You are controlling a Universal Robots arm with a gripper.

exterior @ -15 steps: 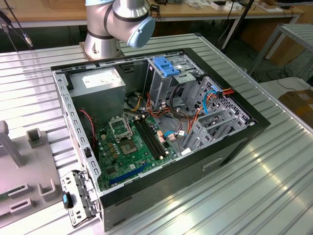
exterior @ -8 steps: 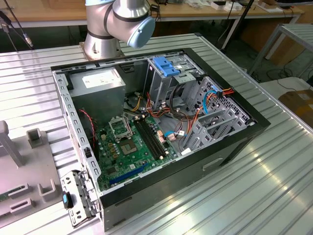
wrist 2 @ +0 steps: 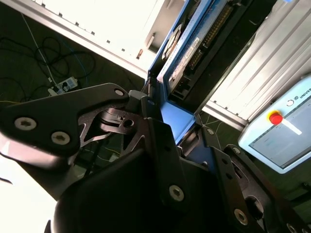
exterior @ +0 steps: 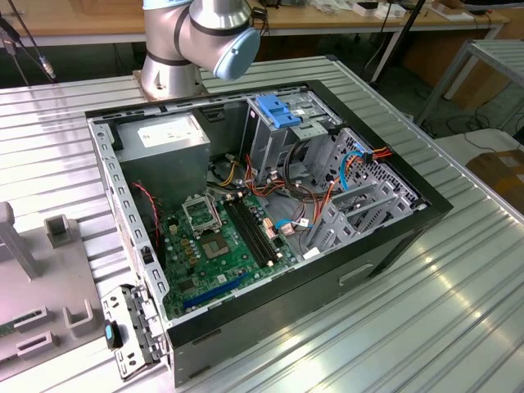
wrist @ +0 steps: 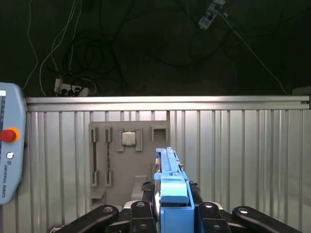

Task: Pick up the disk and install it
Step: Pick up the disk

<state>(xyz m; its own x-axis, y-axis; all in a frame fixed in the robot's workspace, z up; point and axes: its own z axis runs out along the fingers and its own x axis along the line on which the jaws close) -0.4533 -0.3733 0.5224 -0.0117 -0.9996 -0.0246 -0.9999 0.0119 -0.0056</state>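
Arm's claw (wrist: 171, 206) is clamping narrow on the disk (wrist: 167, 167), its fingers (wrist: 146, 196) pressing the blue rails from both sides. The disk is hanging edge-on over the ribbed table (wrist: 243, 160), near the grey fixture plate (wrist: 129, 155). An open computer case (exterior: 270, 213) is lying beside that plate.

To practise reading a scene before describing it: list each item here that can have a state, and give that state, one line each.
gripper: shut on the disk.
disk: held on edge in the gripper, outside the computer case.
computer case: lying on its side, side panel off, interior exposed.
processor: seated in a pocket of the grey tray.
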